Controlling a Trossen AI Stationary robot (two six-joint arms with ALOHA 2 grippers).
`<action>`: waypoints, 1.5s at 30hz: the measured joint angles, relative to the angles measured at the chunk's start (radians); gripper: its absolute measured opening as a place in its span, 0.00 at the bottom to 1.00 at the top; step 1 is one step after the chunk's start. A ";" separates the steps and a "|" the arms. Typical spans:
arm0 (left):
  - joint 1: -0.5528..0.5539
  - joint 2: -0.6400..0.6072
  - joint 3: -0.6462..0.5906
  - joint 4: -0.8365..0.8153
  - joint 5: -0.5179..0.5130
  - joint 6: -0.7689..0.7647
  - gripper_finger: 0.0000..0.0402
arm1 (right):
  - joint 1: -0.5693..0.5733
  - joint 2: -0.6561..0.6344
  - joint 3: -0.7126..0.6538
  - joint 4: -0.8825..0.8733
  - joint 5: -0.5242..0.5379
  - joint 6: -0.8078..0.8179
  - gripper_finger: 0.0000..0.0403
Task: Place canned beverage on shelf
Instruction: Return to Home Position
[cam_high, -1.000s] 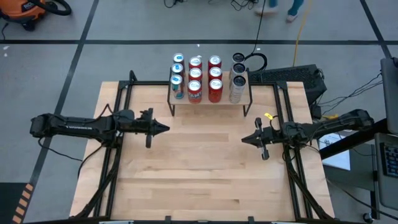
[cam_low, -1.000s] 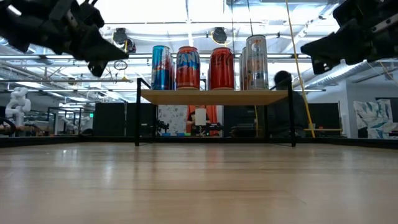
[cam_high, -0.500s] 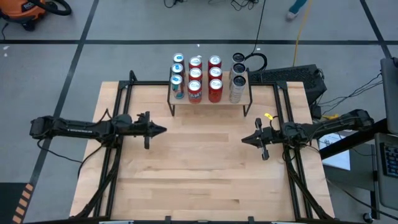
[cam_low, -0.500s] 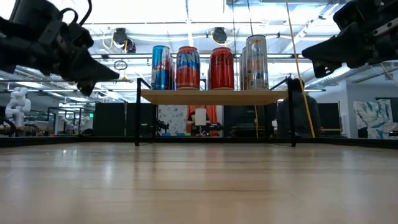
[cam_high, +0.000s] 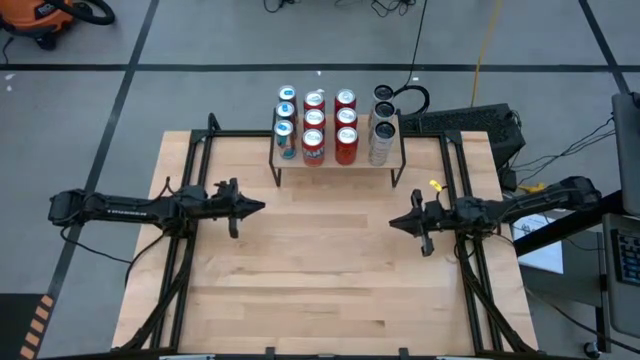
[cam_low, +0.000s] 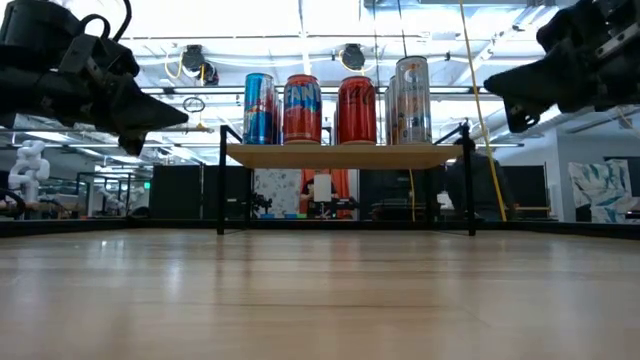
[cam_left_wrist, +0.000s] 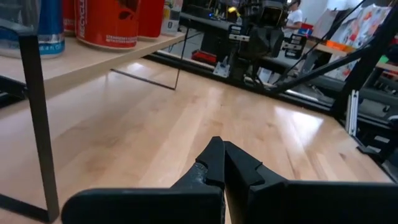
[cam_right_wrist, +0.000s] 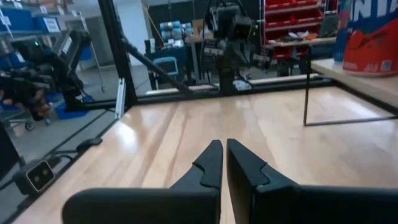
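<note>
At mid-frame, I am holding left gripper and right gripper level, both clenched empty; the shelf is carrying upright cans.

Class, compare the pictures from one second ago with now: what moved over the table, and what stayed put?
The left gripper drew back a little toward its own base and sank slightly, its fingers shut and empty. Nothing was gripped or released. The right gripper, also shut, sank slightly too; the shelf and the cans on it stayed as they were.
</note>
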 joint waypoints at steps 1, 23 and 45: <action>0.000 -0.004 0.000 -0.004 0.000 -0.004 0.00 | -0.002 -0.003 0.000 -0.002 0.001 -0.001 0.00; 0.000 -0.260 -0.001 -0.255 0.047 -0.004 0.00 | -0.003 -0.175 -0.004 -0.172 0.002 -0.019 0.00; 0.000 -0.533 -0.002 -0.427 0.083 0.175 0.00 | -0.002 -0.388 -0.005 -0.433 -0.034 -0.039 0.00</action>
